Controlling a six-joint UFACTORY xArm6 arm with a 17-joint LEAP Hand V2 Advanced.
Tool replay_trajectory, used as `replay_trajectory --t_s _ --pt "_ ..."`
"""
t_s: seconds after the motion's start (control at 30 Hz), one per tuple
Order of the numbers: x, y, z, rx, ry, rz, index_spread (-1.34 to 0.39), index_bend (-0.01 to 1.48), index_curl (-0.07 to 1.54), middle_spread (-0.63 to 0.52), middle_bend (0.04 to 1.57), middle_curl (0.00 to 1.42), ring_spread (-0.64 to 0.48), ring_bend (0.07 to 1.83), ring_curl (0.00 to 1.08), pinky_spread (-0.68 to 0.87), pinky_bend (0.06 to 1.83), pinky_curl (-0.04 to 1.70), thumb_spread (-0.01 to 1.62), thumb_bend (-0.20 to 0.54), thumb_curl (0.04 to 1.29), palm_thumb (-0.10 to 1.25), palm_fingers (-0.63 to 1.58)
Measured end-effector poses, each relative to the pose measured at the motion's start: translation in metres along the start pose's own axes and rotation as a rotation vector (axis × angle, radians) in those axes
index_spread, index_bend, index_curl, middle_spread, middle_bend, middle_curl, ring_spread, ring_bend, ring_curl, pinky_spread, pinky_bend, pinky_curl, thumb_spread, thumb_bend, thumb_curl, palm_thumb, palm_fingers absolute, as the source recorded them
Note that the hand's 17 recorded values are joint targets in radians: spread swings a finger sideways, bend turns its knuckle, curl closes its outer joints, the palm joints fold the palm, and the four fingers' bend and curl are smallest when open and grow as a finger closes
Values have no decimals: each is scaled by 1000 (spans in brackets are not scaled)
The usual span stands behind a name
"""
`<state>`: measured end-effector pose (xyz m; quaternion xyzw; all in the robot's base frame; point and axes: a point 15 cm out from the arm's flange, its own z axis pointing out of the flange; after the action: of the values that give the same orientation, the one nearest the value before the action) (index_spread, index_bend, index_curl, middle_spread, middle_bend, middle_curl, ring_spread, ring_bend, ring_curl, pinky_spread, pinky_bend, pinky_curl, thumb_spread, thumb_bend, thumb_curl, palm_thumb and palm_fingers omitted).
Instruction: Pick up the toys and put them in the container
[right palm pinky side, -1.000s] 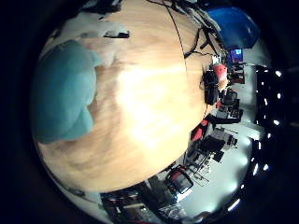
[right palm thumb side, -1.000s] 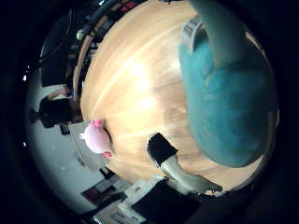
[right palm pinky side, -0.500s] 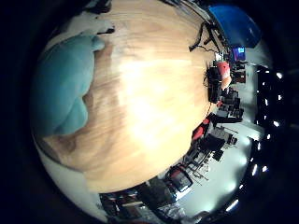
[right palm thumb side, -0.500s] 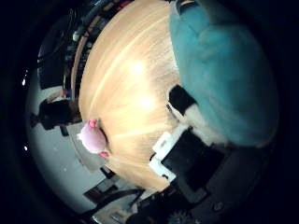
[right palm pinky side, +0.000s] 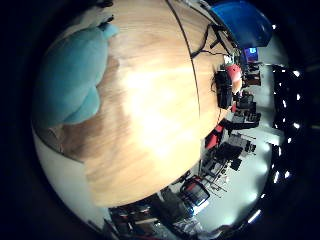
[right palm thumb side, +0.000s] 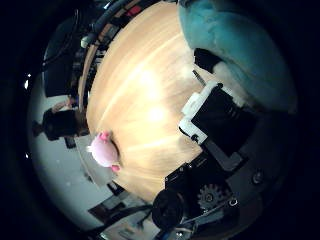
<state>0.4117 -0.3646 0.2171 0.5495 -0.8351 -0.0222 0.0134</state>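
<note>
Holds the hand (right palm thumb side: 216, 116) close over the teal plush toy (right palm pinky side: 70, 80), with a white and black part of it reaching out to the toy's flank and seeming to touch it. Cannot tell from either palm view whether the hand is open or already closing, so leaves that unsaid. Finds the teal plush toy lying on the wooden table (right palm pinky side: 150, 130), near one edge and filling a good share of both views, so very near the palm. Spots a second, smaller pink plush toy (right palm thumb side: 103, 150) well apart from it, right at another edge of the table. Sees a blue bin (right palm pinky side: 241, 24) beyond the far end of the table, possibly the container, though too little shows to be sure.

Judges the teal plush toy to be light, soft and squashy, with a fuzzy skin that should not slip and nothing to break. Expects it to give under pressure, so would close deep round the fat middle of the body, not on a thin limb or tail, which could fold and let the toy swing or slide out. Reckons the pink plush toy handles the same way, but needs more care, being small and so near the edge that a nudge could tip it off.
</note>
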Motion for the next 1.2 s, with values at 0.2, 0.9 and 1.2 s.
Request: replay_trajectory --t_s 0.2,0.9,1.2 --pt "-1 -9 -44 47 21 -12 -528 396 499 -432 766 606 -383 1175 442 -586 1103 189 870 18 400 1097 1208" --pt "-148 15 -178 121 35 -262 -547 391 604 -422 800 603 -388 1176 444 -612 1081 274 814 -20 399 1119 1201" --pt "-255 50 -213 147 29 -418 -553 381 634 -420 805 598 -394 1172 444 -620 1066 298 814 -20 399 1118 1200"
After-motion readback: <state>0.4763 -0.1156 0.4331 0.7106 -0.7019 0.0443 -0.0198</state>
